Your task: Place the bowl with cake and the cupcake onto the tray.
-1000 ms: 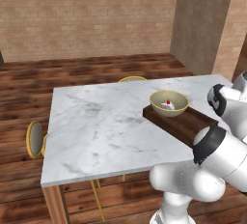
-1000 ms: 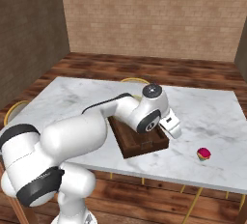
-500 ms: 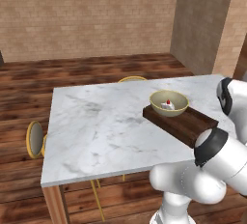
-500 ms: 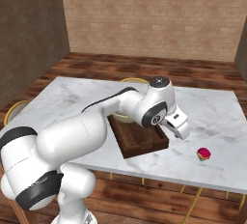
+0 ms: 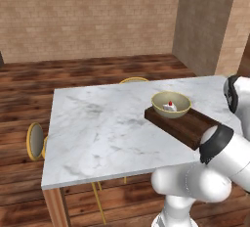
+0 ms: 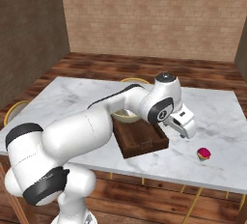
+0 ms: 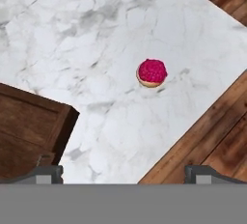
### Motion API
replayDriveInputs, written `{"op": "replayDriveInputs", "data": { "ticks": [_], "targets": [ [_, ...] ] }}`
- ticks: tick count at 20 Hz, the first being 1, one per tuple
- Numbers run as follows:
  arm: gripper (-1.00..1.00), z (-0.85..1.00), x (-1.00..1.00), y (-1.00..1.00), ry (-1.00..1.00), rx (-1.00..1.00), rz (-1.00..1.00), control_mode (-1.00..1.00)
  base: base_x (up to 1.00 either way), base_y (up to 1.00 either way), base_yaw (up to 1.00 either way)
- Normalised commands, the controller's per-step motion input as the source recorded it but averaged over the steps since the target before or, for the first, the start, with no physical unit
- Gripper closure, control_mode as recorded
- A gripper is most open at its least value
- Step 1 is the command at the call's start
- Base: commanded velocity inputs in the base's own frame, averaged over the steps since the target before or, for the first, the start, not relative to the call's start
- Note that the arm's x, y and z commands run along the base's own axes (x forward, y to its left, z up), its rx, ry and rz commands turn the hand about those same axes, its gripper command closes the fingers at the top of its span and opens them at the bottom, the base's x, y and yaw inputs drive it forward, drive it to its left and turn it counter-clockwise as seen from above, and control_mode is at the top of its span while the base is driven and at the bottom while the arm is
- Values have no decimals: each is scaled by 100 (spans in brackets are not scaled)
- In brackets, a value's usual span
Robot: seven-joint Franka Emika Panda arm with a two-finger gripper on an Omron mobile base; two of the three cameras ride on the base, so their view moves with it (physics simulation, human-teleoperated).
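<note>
The tan-yellow bowl with cake (image 5: 171, 104) sits on the far end of the dark wooden tray (image 5: 188, 127), with the white slice and its red dot inside. In the right base view the arm hides most of the bowl (image 6: 124, 117) on the tray (image 6: 140, 142). The cupcake (image 6: 203, 154) stands alone on the marble, right of the tray and close to the table's front edge. My gripper (image 6: 187, 130) hovers open and empty past the tray's right end, up and left of the cupcake. The hand view looks down on the cupcake (image 7: 152, 72) and a tray corner (image 7: 29, 136), with the fingertips (image 7: 48, 172) wide apart.
The white marble table (image 5: 97, 123) has its front edge close beside the cupcake (image 7: 193, 136), with wooden floor beyond. Yellow-framed chairs stand at the table's left end (image 5: 35, 140) and far side (image 5: 133, 80). Brick walls lie well behind.
My gripper has swung rightward off the tray's end toward the cupcake and stayed open. The bowl, tray and cupcake have not moved.
</note>
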Motion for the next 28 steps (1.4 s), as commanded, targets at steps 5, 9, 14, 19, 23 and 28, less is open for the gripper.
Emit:
{"op": "replayDriveInputs", "data": {
  "ticks": [5, 9, 14, 19, 23, 28],
  "targets": [
    [-100, -13, 0, -25, 0, 1, 5, -100, 0, 0, 0],
    [-100, -11, 0, -21, 0, 0, 4, -100, 0, 0, 0],
    [-100, -7, 0, -25, 0, 1, 5, -100, 0, 0, 0],
    [-100, -3, 0, -27, 0, 4, 4, -100, 0, 0, 0],
    [-100, -16, 1, -19, -2, 4, 6, -100, 0, 0, 0],
    [-100, -7, 0, -7, 0, 2, 2, -100, 0, 0, 0]
  ]
}}
